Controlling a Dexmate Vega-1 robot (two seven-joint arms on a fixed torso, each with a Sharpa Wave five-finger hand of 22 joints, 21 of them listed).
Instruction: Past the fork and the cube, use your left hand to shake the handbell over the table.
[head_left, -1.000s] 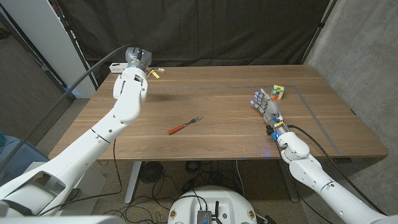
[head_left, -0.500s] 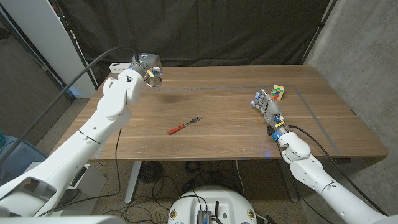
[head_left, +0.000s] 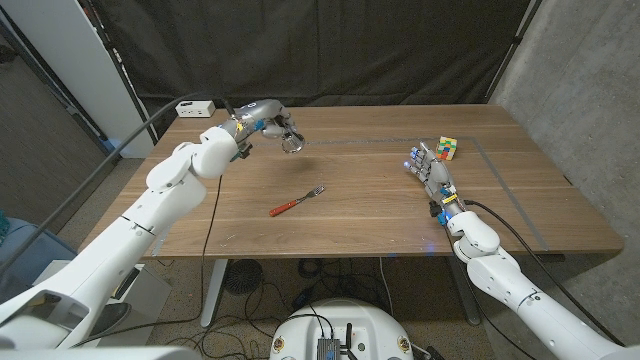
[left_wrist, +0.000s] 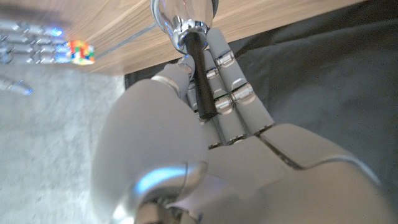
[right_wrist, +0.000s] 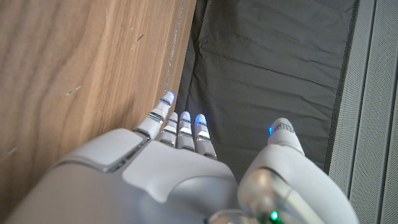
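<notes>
My left hand (head_left: 252, 119) grips the black handle of a silver handbell (head_left: 290, 141) and holds it in the air over the table's far left part, bell end tilted toward the middle. In the left wrist view the fingers (left_wrist: 230, 93) wrap the dark handle and the shiny bell (left_wrist: 184, 17) points at the wood. An orange-handled fork (head_left: 296, 203) lies on the table nearer to me than the bell. A coloured cube (head_left: 446, 149) sits at the far right, also seen blurred as the cube (left_wrist: 81, 51). My right hand (head_left: 428, 172) hovers above the table beside the cube, fingers straight, holding nothing.
The wooden table (head_left: 360, 225) spreads between both arms. A white power strip (head_left: 196, 108) lies at its far left corner. A black curtain (head_left: 330, 50) hangs behind, and a grey cable (head_left: 120, 140) loops along my left arm.
My left arm has swung from the far left corner toward the table's middle, carrying the bell out over the wood and tilting it. The right hand, fork and cube have stayed put.
</notes>
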